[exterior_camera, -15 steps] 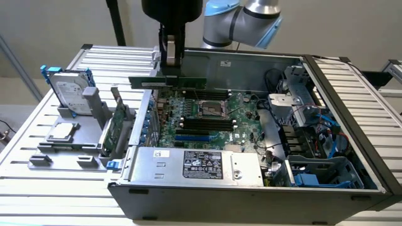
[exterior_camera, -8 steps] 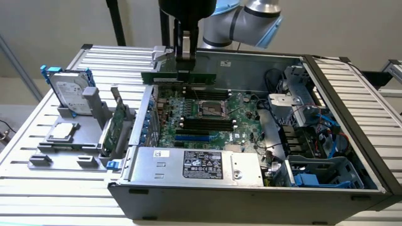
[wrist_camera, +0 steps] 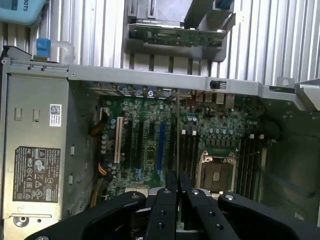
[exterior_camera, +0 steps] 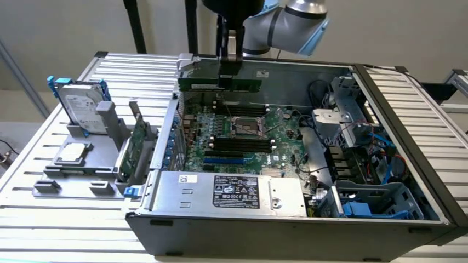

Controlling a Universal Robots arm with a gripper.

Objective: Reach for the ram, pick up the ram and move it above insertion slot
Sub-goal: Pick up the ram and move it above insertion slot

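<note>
My gripper (exterior_camera: 228, 70) hangs over the back of the open computer case (exterior_camera: 292, 224), shut on the ram (exterior_camera: 219, 84). The ram is a thin green stick held level and lengthwise, well above the motherboard (exterior_camera: 241, 137). In the wrist view the ram (wrist_camera: 177, 130) shows edge-on as a thin line running out from between the black fingers (wrist_camera: 170, 186) of the gripper (wrist_camera: 177, 184). That line lies beside the black insertion slots (wrist_camera: 189, 150) next to the processor socket (wrist_camera: 216, 172). In the exterior view these parallel slots (exterior_camera: 241, 143) sit below the square socket (exterior_camera: 247, 127).
A silver hard drive (exterior_camera: 82, 107) and a green expansion card (exterior_camera: 131, 148) stand in holders at the exterior view's left. The power supply (exterior_camera: 230, 192) fills the case's near side. Cables and a drive bay (exterior_camera: 358, 153) crowd the right.
</note>
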